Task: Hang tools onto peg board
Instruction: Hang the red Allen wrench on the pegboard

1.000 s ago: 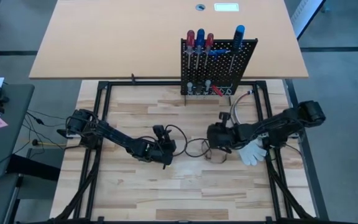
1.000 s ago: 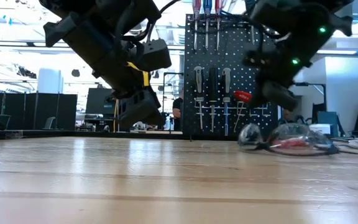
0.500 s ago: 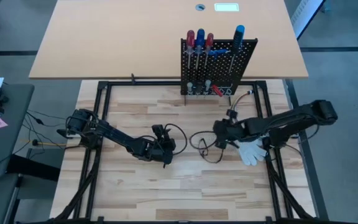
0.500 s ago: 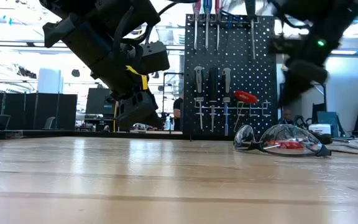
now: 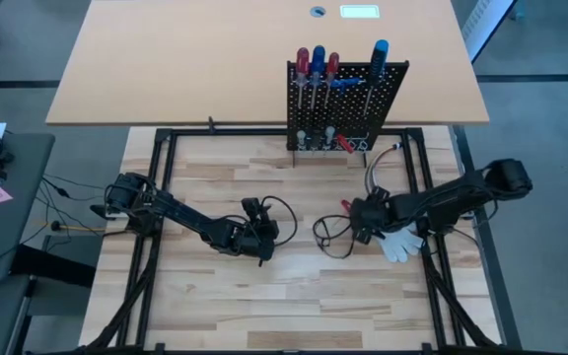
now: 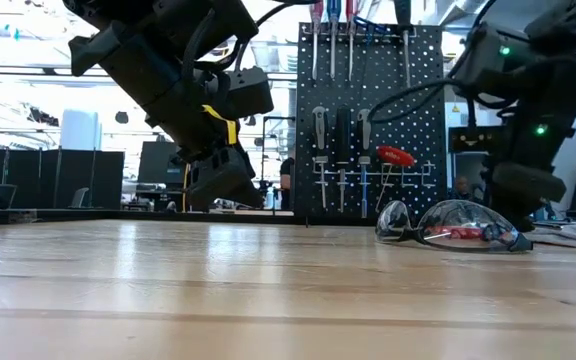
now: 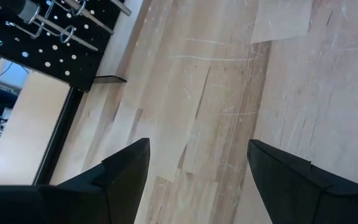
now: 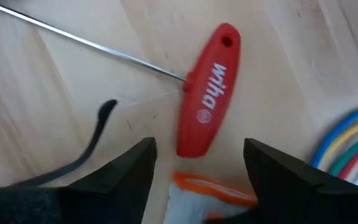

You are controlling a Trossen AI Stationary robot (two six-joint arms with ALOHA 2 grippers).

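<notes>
The black peg board [image 5: 346, 104] stands upright at the table's far side, with red- and blue-handled screwdrivers [image 5: 318, 65] hanging on it. A red T-handle driver [image 8: 207, 115] with a thin steel shaft lies flat on the table. My right gripper [image 8: 201, 180] hovers open just above it, pointing steeply down, and touches nothing; in the high view the right gripper [image 5: 359, 219] is at the table's right. My left gripper [image 5: 261, 237] hangs open above bare wood at the middle, fingers apart in the left wrist view [image 7: 197, 180].
Clear safety glasses [image 6: 453, 225] lie on the table just left of my right gripper. A white glove [image 5: 399, 242] with an orange cuff [image 8: 213, 186] lies beside the red driver. Coloured cables [image 8: 347, 143] run near the table's right side. Bare wood lies in front.
My right gripper has moved away from the safety glasses toward the table's right edge, rolled its wrist and sunk down over the red T-handle driver. The glasses now lie uncovered on the table. My left arm has kept still.
</notes>
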